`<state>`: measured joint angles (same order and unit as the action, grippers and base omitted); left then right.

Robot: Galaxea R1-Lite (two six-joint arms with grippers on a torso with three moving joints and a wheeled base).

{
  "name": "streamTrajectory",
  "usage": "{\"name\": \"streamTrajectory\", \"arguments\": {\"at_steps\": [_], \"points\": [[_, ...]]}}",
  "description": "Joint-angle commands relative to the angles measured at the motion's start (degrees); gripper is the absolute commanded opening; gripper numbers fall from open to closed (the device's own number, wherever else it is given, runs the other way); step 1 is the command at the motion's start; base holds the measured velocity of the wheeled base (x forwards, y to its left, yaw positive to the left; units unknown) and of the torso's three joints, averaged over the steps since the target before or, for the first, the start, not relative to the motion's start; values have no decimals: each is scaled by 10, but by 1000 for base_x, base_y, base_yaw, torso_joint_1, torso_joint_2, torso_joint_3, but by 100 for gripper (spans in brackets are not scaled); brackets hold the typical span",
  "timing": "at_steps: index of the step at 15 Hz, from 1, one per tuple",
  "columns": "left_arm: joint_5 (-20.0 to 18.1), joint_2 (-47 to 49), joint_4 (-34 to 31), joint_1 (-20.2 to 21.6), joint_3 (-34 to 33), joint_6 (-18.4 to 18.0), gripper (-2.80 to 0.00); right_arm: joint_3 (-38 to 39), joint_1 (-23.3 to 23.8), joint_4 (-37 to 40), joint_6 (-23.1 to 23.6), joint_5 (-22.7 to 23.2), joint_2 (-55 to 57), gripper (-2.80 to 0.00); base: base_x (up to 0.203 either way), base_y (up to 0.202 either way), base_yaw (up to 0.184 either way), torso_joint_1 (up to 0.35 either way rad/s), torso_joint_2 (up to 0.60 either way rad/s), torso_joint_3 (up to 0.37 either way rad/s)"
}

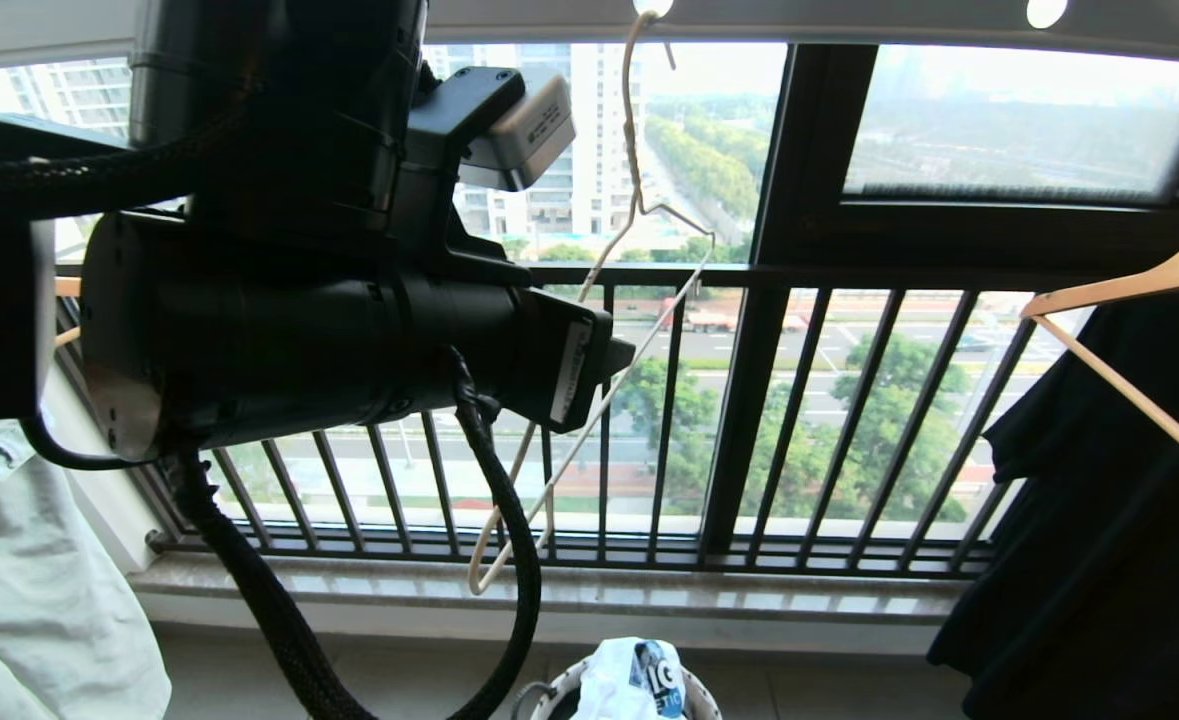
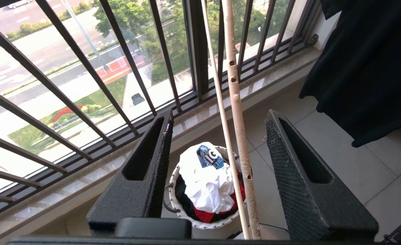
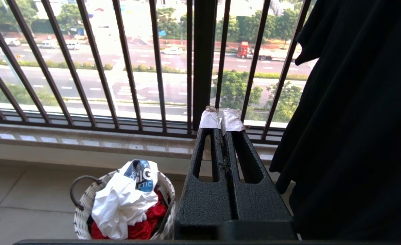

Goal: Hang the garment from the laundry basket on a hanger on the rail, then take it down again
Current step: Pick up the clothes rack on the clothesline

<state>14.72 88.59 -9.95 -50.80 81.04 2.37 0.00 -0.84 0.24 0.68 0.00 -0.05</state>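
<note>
The beige wire hanger [image 1: 633, 150] hangs by its hook from the grey holed rail [image 1: 849, 22] in front of the window. My left arm [image 1: 299, 330] is raised beside it. My left gripper [image 2: 219, 115] is open, and the hanger's two wires [image 2: 238, 112] run between its fingers without either pad pressing on them. Far below, the white garment [image 2: 203, 180] with its navy graphic lies crumpled on top of the laundry basket [image 2: 173, 202] on the floor. My right gripper [image 3: 220, 117] is parked well above the basket's height, shut and empty.
A red garment [image 3: 146, 217] lies under the white one in the basket. A black garment [image 1: 1099, 550] on a wooden hanger [image 1: 1129, 285] hangs at the right. A pale denim piece [image 1: 29, 600] hangs at the left. The black barred window railing [image 1: 749, 400] and stone sill [image 1: 749, 590] stand behind.
</note>
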Motion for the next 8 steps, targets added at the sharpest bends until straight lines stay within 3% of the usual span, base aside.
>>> {"name": "streamTrajectory", "arguments": {"at_steps": [1, 8], "points": [[1, 0, -1, 0, -5, 0, -280, 0, 0, 0, 0, 0, 0, -280, 0, 0, 0, 0, 0, 0], [1, -4, 0, 0, -5, 0, -280, 0, 0, 0, 0, 0, 1, -280, 0, 0, 0, 0, 0, 0]]}}
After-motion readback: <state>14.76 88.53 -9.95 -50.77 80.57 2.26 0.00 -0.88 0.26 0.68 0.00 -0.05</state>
